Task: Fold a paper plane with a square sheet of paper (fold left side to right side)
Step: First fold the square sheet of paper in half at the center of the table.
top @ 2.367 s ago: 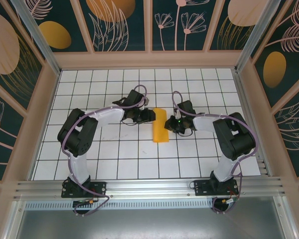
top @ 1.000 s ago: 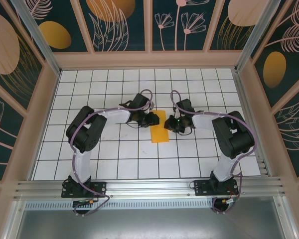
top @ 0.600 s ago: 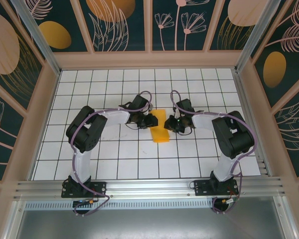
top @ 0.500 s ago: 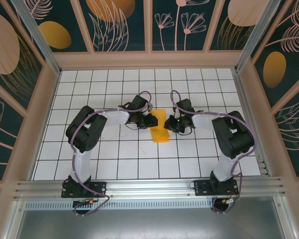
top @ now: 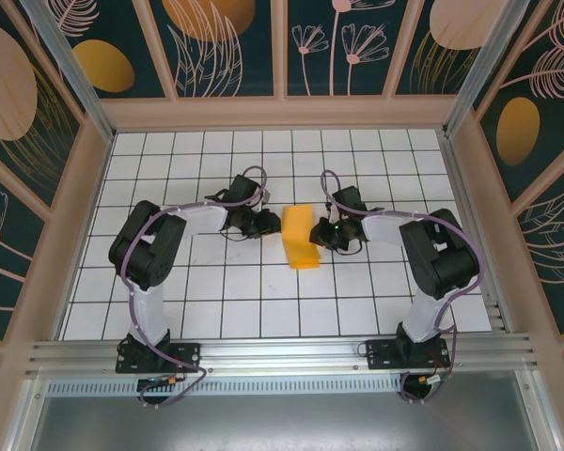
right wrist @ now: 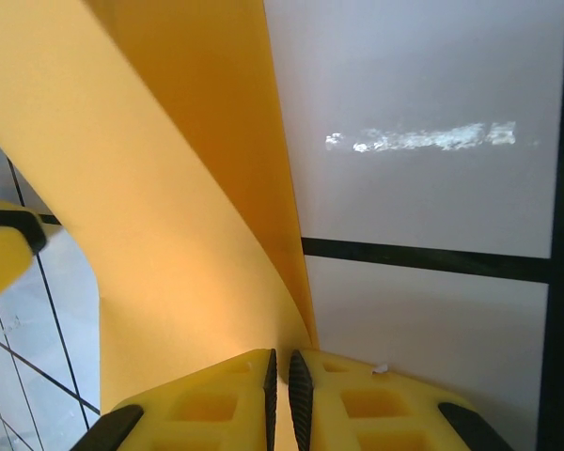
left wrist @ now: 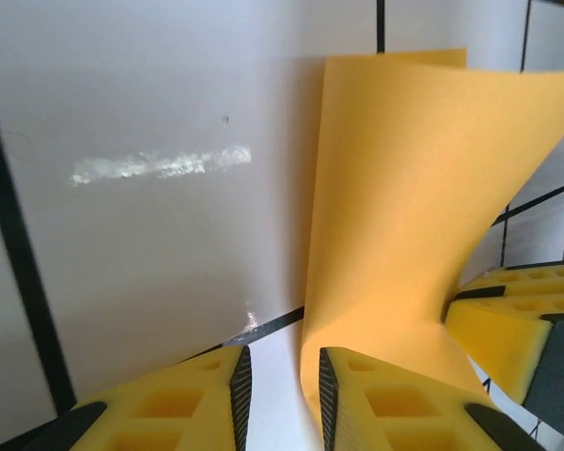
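White gridded tabletop carries the orange sheet of paper at its middle, half folded and curling upward. Right gripper pinches its right edge. Left gripper sits at its left edge, fingers slightly apart, closing on it.

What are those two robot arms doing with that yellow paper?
They're folding an orange-yellow sheet of paper on the tiled table. The right hand pinches its edge, and the sheet curves up off the table. The left hand sits at its other edge, fingers slightly apart, closing on it.
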`<act>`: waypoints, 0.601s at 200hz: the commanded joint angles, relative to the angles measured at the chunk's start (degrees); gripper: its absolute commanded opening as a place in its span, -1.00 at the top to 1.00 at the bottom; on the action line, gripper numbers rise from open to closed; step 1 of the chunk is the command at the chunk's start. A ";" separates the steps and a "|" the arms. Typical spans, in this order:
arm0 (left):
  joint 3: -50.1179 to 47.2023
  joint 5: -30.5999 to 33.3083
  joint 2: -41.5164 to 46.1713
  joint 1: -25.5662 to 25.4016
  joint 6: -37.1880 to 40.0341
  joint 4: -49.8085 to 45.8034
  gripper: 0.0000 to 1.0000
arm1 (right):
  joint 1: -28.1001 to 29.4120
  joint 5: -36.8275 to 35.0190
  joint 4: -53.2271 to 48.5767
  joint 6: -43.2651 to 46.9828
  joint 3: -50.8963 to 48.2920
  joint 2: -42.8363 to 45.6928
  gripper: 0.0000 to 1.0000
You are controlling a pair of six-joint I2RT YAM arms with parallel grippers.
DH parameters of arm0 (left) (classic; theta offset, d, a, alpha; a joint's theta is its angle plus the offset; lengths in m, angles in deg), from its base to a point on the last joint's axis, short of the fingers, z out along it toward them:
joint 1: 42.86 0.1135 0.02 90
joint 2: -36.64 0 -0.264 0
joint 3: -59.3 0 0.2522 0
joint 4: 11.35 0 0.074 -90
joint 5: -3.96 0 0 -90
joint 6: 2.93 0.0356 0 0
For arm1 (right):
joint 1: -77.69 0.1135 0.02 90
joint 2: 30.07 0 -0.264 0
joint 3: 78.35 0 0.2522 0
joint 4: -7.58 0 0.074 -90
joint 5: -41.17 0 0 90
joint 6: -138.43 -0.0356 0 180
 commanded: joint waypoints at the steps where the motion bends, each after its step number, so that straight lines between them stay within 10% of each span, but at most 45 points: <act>1: 1.69 -1.68 3.09 -0.28 1.37 -0.11 0.45 | 0.44 -5.74 -5.63 1.40 -1.70 -4.86 0.62; 56: 6.40 -8.91 -2.83 -2.80 0.01 4.24 0.48 | 0.65 -6.12 -6.24 1.49 -1.26 -5.05 0.62; 120: 11.26 -3.41 -10.02 -3.15 -0.34 2.95 0.48 | 0.78 -7.04 -8.19 2.02 -0.29 -5.20 0.62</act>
